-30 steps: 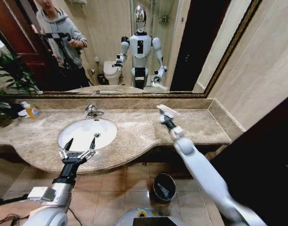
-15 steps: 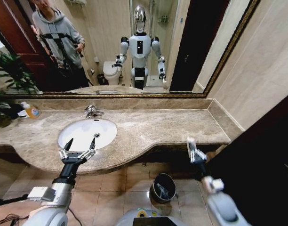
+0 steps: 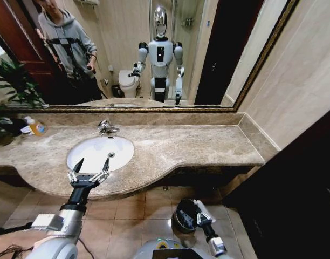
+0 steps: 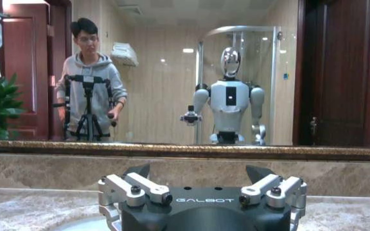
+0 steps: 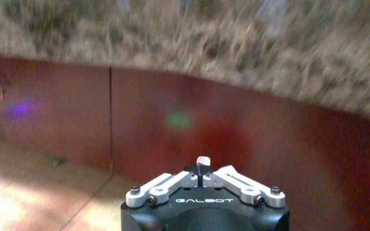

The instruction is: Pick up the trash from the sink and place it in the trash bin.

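Right end effector point(image 3: 199, 215) clenched on small white packet point(image 5: 202, 165), low beside trash bin point(image 3: 185, 215); drop pending. Left end effector point(image 3: 89, 171) spread wide over sink point(image 3: 100, 152) rim.

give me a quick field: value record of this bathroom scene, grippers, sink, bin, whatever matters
left gripper: open, fingers spread, hovering at the near rim of the sink
right gripper: shut on a small white item, low by the floor beside the trash bin
sink: white oval basin, looks empty from the head view
faucet: chrome, behind the basin
trash bin: black, round, on the tiled floor below the counter
counter: mottled brown marble
soap bottle: orange label, far left of the counter
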Available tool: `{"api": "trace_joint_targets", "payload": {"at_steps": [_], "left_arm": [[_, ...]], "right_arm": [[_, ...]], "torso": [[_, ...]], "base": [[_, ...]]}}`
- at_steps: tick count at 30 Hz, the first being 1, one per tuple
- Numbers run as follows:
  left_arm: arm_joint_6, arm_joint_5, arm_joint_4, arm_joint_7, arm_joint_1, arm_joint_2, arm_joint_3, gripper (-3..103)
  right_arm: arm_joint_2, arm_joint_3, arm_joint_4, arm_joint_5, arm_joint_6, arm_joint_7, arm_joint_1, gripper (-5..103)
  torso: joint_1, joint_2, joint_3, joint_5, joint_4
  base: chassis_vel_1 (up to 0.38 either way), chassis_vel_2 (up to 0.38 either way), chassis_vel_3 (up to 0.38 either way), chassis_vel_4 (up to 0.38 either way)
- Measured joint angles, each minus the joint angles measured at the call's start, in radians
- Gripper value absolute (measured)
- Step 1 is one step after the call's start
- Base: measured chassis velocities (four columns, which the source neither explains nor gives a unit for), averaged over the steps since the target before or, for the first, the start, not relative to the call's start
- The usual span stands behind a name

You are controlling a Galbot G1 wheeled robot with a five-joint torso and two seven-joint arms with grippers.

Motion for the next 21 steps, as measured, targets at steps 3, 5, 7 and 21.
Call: {"api": "trace_joint_targets", "payload": {"at_steps": [3,5,7,21], "left_arm": [[0.000,0.000,0.000,0.000,0.000,0.000,0.000,100],[0.000,0.000,0.000,0.000,0.000,0.000,0.000,100],[0.000,0.000,0.000,0.000,0.000,0.000,0.000,100],[0.000,0.000,0.000,0.000,0.000,0.000,0.000,100]], "right_arm": [[0.022,-0.007,-0.095,-0.014,-0.013,-0.013,0.049,0],[0.043,-0.006,-0.181,-0.027,-0.016,-0.015,0.091,0],[0.053,-0.004,-0.217,-0.038,-0.017,-0.014,0.108,0],[0.108,0.002,-0.307,-0.088,-0.029,-0.011,0.184,0]], "torso": [[0.000,0.000,0.000,0.0004,-0.0002],[0.000,0.000,0.000,0.0003,-0.0001],[0.000,0.000,0.000,0.0003,-0.0002],[0.000,0.000,0.000,0.0003,-0.0002]], "base": [[0.000,0.000,0.000,0.000],[0.000,0.000,0.000,0.000],[0.000,0.000,0.000,0.000],[0.000,0.000,0.000,0.000]]}}
